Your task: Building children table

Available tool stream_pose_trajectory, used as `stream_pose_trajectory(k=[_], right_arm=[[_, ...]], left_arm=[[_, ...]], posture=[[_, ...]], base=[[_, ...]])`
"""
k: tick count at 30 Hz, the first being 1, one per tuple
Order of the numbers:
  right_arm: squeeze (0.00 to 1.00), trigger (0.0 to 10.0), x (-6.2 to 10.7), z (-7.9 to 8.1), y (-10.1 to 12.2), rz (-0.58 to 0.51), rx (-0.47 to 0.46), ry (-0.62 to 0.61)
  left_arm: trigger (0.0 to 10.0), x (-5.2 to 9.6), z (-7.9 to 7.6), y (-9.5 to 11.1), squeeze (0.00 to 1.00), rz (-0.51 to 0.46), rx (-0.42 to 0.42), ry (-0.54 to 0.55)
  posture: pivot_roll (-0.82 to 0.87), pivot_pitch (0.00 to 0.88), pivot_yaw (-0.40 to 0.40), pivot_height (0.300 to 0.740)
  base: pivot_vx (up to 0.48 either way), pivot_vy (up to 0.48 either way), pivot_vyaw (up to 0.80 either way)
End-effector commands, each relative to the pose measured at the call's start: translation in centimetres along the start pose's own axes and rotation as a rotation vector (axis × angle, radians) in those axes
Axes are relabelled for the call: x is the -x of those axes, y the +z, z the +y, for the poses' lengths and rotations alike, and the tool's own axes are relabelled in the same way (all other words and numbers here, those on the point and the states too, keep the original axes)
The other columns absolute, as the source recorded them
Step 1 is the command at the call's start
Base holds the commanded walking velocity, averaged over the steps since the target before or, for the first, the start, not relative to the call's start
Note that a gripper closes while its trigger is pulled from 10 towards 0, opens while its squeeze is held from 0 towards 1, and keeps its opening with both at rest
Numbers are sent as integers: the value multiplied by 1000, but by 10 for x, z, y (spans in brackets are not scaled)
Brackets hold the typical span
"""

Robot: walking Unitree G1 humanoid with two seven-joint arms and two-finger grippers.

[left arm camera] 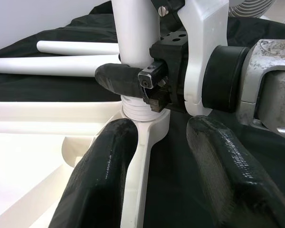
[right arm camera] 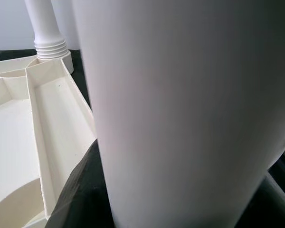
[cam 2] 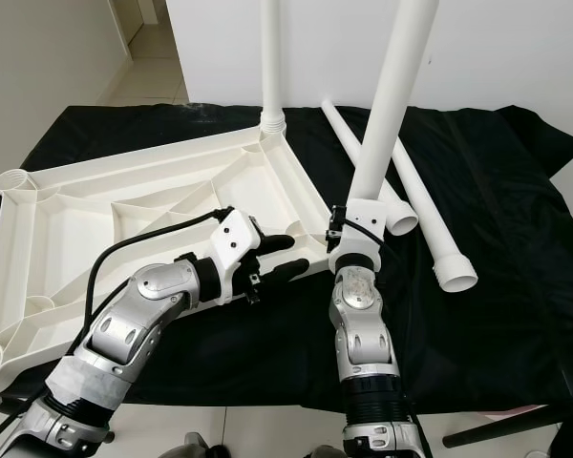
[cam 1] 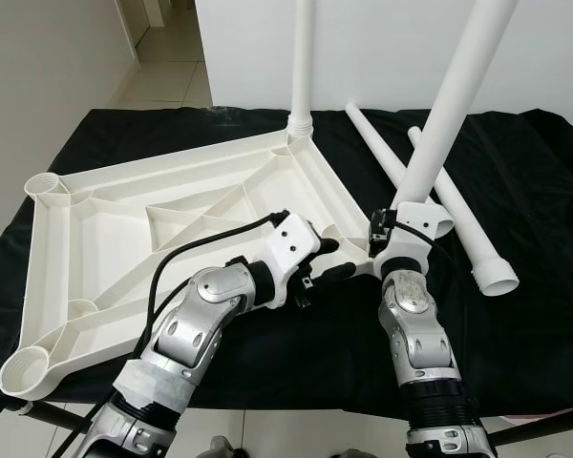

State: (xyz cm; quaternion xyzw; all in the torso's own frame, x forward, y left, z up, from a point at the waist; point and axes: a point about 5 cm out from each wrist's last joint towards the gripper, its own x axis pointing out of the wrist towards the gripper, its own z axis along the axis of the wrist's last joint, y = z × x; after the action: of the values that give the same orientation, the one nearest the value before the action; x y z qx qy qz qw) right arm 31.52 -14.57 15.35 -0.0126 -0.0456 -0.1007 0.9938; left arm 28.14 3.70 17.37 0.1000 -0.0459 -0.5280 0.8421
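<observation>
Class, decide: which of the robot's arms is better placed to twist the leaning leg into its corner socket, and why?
Right. The right gripper already clamps the leaning leg just above the tabletop's corner socket; the left gripper straddles the rim, jaws open.

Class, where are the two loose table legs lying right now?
The two loose legs lie on the black cloth, on the robot's right, beside the upturned tabletop.

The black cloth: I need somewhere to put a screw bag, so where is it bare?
Bare black cloth lies right of the two loose legs, and in a strip at the front edge beneath the left gripper. It is crowded where the upturned tabletop covers the left half, and at its near corner, where the right gripper holds a leg.
</observation>
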Motion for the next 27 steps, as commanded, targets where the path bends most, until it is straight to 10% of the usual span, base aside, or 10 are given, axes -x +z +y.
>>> stream_pose_trajectory(k=[1,2,7,8,11,12,27], right_arm=[[357,10000,0,-4,-8,43,3,-19],[1000,10000,-2,-5,-6,32,-23,8],[1000,10000,-7,-3,-1,11,-62,146],[224,10000,-8,-5,0,10,-57,176],[224,10000,-8,-6,0,10,-54,191],[0,10000,-10,-7,0,14,-44,219],[0,10000,-16,-13,-3,36,94,753]], left_arm=[[10000,0,1,0,0,7,-4,20],[10000,1,1,0,0,6,-5,21],[10000,0,1,0,0,5,-6,21],[10000,0,1,0,0,5,-6,21],[10000,0,1,0,0,5,-7,20],[10000,0,1,0,0,5,-7,20],[10000,-2,2,1,0,1,-17,10]], posture=[[-119,45,56,740],[-119,41,53,740],[-120,34,52,740],[-120,34,52,740],[-120,34,52,740],[-123,30,52,740],[-125,13,59,740]], base=[[0,0,0],[0,0,0],[0,0,0],[0,0,0],[0,0,0],[0,0,0],[0,0,0]])
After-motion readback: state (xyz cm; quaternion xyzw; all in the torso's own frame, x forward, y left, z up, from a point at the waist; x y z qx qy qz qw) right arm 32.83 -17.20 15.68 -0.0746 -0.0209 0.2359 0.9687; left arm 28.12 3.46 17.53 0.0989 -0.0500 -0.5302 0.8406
